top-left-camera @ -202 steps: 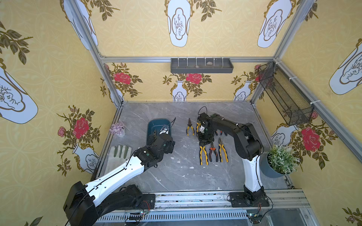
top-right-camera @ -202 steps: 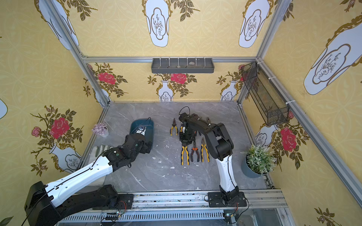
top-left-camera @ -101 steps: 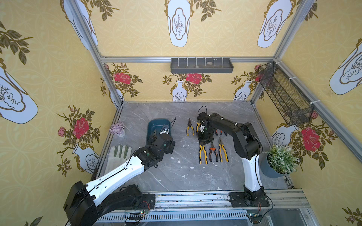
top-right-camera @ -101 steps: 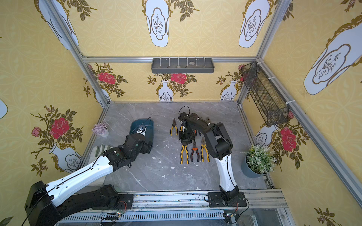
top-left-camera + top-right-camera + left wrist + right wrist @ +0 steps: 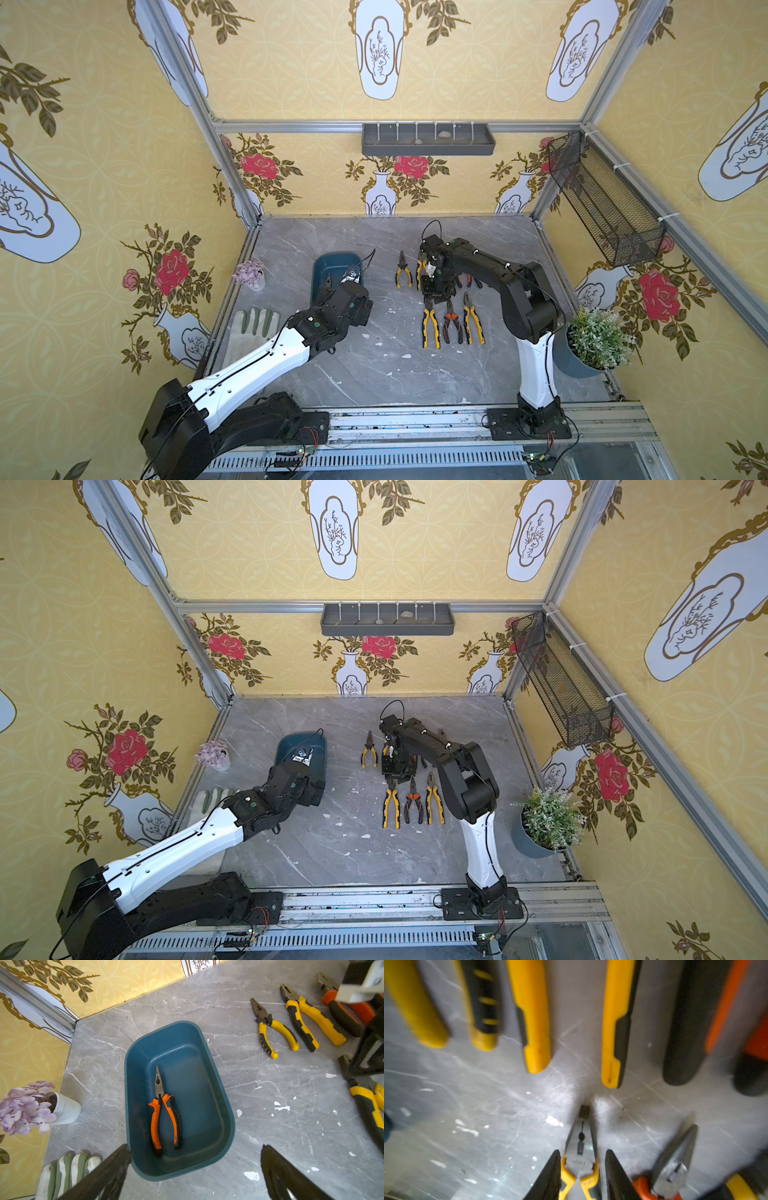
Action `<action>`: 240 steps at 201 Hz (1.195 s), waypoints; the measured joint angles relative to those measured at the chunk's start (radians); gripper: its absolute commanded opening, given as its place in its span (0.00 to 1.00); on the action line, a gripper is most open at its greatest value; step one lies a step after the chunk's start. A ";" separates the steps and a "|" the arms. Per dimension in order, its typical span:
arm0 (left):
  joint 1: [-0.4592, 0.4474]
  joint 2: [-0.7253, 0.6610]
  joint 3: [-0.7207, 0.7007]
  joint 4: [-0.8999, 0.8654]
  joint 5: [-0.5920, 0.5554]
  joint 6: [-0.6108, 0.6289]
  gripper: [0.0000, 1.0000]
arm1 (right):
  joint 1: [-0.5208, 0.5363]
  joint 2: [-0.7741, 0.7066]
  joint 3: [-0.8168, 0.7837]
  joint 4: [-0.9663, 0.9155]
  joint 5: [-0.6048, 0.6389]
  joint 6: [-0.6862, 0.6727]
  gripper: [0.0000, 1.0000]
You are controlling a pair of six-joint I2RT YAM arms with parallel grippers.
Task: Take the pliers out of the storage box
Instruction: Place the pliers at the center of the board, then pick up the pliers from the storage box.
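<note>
One orange pliers point(image 5: 165, 1113) is left in the storage box point(image 5: 133, 1088); other pliers point(image 5: 451, 322) lie on the table point(image 5: 270, 1095). My left gripper point(image 5: 195, 1147) gapes wide and empty. My right gripper point(image 5: 582, 1150) stands slightly parted astride yellow pliers point(image 5: 580, 1142), not pinching.

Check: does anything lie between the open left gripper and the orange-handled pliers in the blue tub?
Nothing visible does: the pliers lie alone in the storage box, the left gripper open over it.

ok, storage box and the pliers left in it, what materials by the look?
Storage box: likely moulded plastic, matte teal, one-piece with rounded corners. Long-nose pliers in it: nose looks bare steel, grey with dull sheen; handles seem moulded plastic or rubber grips, orange over black.
</note>
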State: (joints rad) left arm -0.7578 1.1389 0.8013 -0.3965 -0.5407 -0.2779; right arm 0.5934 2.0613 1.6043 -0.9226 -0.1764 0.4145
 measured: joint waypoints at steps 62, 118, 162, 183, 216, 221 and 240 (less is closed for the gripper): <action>0.172 0.161 0.143 -0.115 0.121 -0.003 0.74 | -0.010 -0.269 0.066 -0.046 0.084 -0.004 0.40; 0.327 0.414 0.255 -0.246 0.259 -0.022 0.77 | -0.048 -0.405 -0.088 -0.035 0.082 -0.004 0.40; 0.361 0.556 0.315 -0.243 0.358 -0.056 0.80 | -0.079 -0.432 -0.166 0.008 0.047 -0.005 0.40; 0.386 0.612 0.336 -0.240 0.354 -0.075 0.81 | -0.096 -0.442 -0.186 0.013 0.029 -0.016 0.40; 0.396 0.643 0.347 -0.239 0.346 -0.088 0.85 | -0.127 -0.453 -0.215 0.021 0.014 -0.023 0.40; 0.400 0.645 0.347 -0.235 0.346 -0.090 0.85 | -0.132 -0.453 -0.219 0.024 0.010 -0.023 0.40; 0.417 0.660 0.338 -0.224 0.346 -0.095 0.86 | -0.140 -0.453 -0.223 0.035 0.000 -0.023 0.40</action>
State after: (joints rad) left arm -0.3408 1.7985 1.1393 -0.6201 -0.1951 -0.3729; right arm 0.4538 1.6081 1.3815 -0.8875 -0.1764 0.3912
